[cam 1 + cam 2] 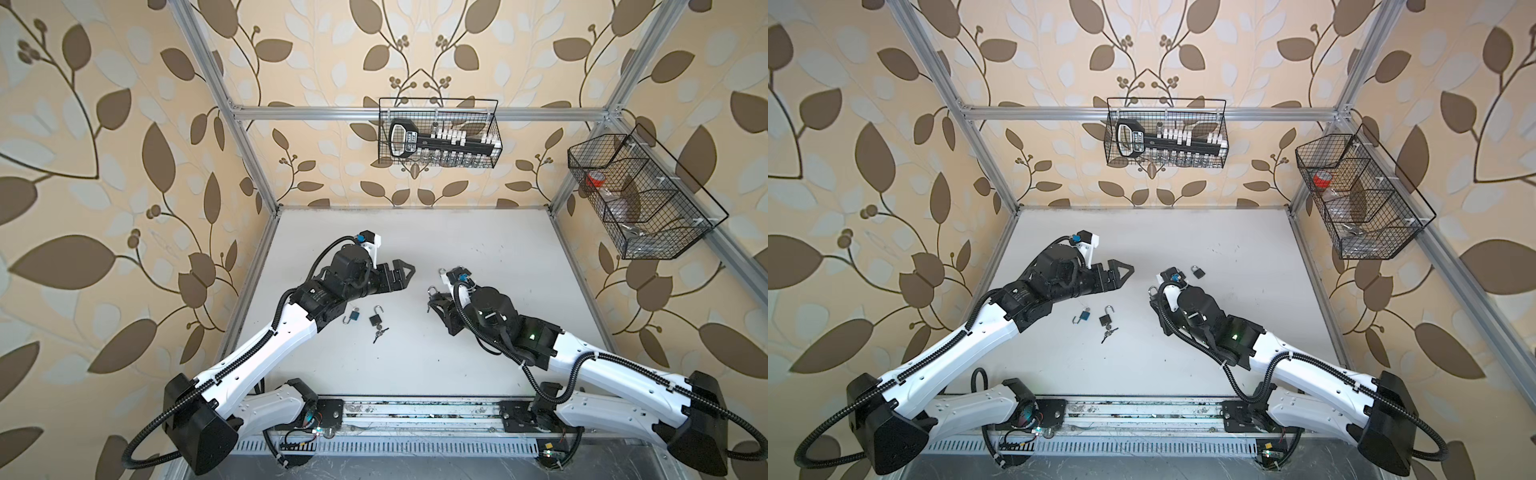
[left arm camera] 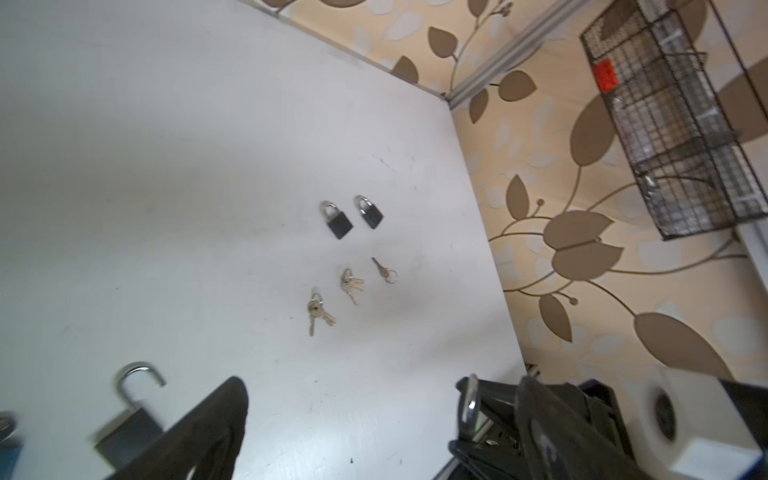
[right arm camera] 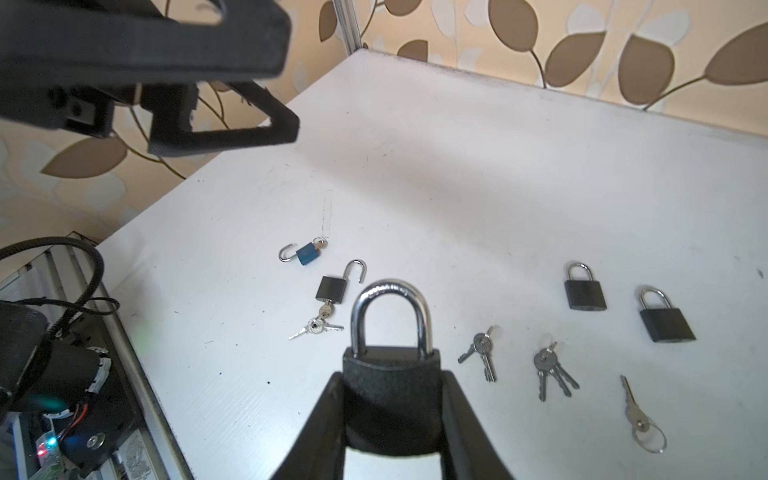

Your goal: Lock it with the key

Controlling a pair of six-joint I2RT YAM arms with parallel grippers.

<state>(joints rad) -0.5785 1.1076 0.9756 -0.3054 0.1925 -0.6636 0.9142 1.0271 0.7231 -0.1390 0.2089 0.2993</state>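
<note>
Closest to the lens in the right wrist view, the held padlock [image 3: 390, 374] is clamped by its black body between the fingers of the right tool [image 3: 390, 388]. Its shackle is seated at both legs and is directed away from the wrist. The keyway end is buried between the fingers, so it cannot be told whether a key is fitted.

Taken from the left in a top view, the left arm is stretched forward and inward. The left tool [image 1: 401, 275] is spread wide and empty, is raised clear of the table [image 1: 478, 249], and is pointed toward the right arm.

Just on the base side of that tool, a blue padlock [image 1: 353, 316] and beside it an open black padlock [image 1: 375, 319] are lying flat, each with its shackle swung out. A key [image 1: 380, 331] is noted at the black one's keyway, which is turned toward the base, with the shackle turned away.

Across a bare gap to the right, the right tool is held raised, with the shackle aimed at the left tool. Further right in the right wrist view, two closed padlocks [image 3: 585, 294] and loose keys [image 3: 550, 370] are recorded.

The held lock is judged shut. The unlocked pair lies nearer the left arm, which would need to be drawn back and tipped down to reach it.
</note>
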